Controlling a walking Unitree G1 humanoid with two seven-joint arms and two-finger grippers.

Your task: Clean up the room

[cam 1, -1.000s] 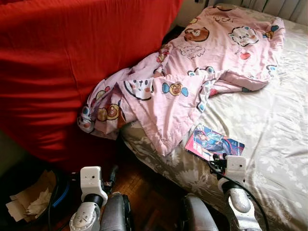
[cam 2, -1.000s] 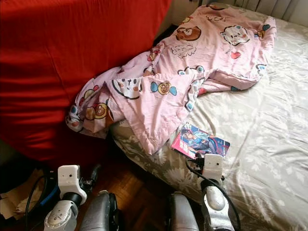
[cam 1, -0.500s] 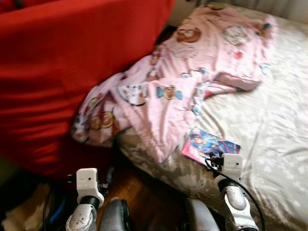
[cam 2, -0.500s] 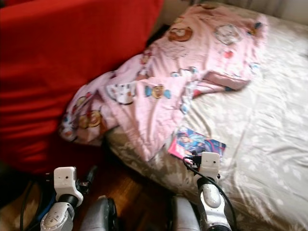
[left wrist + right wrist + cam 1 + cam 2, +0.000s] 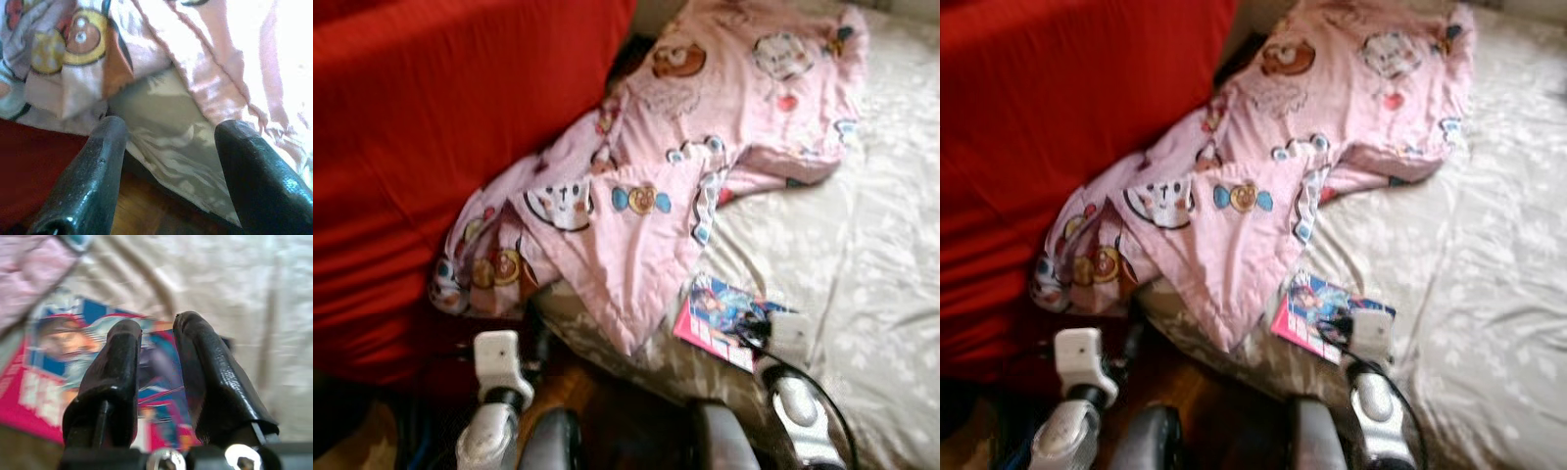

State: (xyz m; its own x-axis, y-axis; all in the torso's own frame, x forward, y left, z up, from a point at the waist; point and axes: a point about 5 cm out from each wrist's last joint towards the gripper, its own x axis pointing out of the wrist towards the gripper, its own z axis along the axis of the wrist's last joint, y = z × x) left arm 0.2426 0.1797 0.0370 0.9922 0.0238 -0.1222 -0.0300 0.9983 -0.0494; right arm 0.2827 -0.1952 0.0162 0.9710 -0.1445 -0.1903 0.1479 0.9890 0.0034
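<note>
A pink cartoon-print blanket (image 5: 705,127) lies crumpled across the bed and hangs over its near edge. A bright comic magazine (image 5: 724,311) lies flat on the pale floral bedcover (image 5: 881,245) near that edge. My right gripper (image 5: 751,328) hovers over the magazine's near corner. In the right wrist view its fingers (image 5: 122,362) stand a narrow gap apart above the cover (image 5: 54,352), with nothing between them. My left gripper (image 5: 168,129) is wide open, low by the bed's side, and faces the hanging blanket hem (image 5: 83,44) and the bedcover.
A large red cloth-covered mass (image 5: 411,127) rises on the left, close against the bed. Dark wooden floor (image 5: 617,421) shows between it and the bed, around my legs. The views are blurred.
The whole picture has shifted and blurred, so the camera moved. My right gripper now reaches over the magazine's near corner; before, it stood just short of it.
</note>
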